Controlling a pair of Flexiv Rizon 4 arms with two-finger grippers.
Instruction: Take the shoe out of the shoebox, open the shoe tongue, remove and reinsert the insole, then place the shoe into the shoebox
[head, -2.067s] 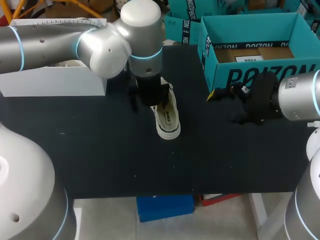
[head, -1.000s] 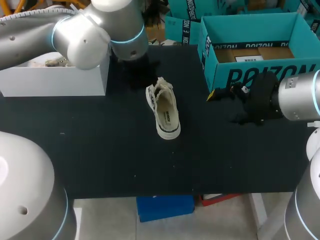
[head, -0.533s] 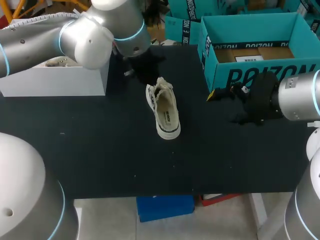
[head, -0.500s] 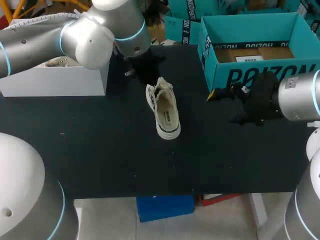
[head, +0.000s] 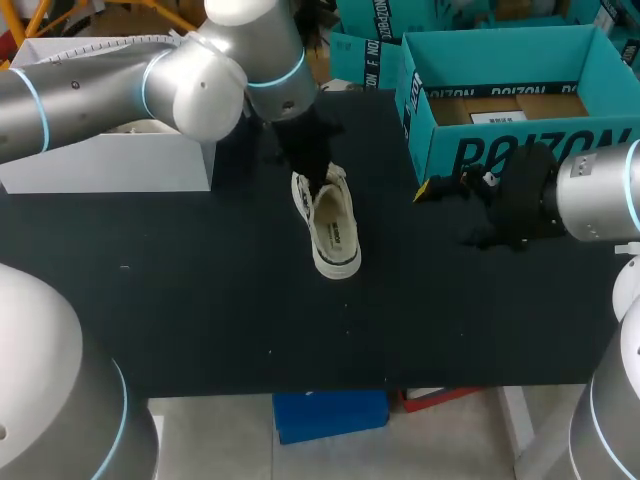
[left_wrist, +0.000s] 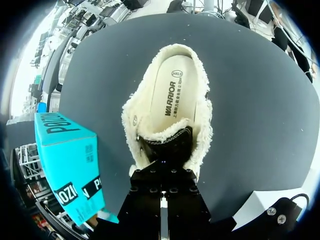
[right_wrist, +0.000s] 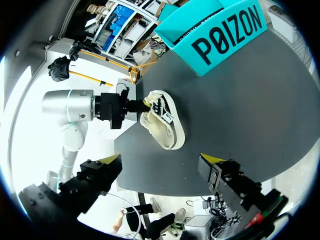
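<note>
Nearest is bare table (head: 200, 320) by the front edge. At table centre the shoe (head: 333, 232) stands upright on its sole, out of the shoebox, opening to approx. 5 o'clock and toe to 11 o'clock. L gripper (head: 312, 168) sits right over that 11 o'clock end. In the L wrist view it's down at the black tongue (left_wrist: 167, 145), w/ the insole (left_wrist: 172, 95) lying flat in the fleece lining ahead of it. L gripper is closed. R gripper (right_wrist: 160, 161) hangs at 3 o'clock of the shoe, well apart from it, spread wide w/ nothing in it. Farther out are the shoebox (head: 520, 140) at 2 o'clock, open-topped, and a white box (head: 110, 165) at 10 o'clock. Step looks like tongue opening, w/ the insole not yet out. Main risk IMO is that nothing pins the shoe. It looks light, so a pull on the tongue prob. drags or tips the whole shoe instead of folding the tongue back, b/c R gripper is too far off to brace the toe. 2nd, the bite may land on fleece lining rather than tongue and slip off. 3rd, a deep bite could catch the insole edge too and lift it crooked. 4th, a skid toward 3 o'clock would bump the shoe into R gripper. Also poss. is crowding if R comes in to hold, since both grippers would meet over one small shoe.
</note>
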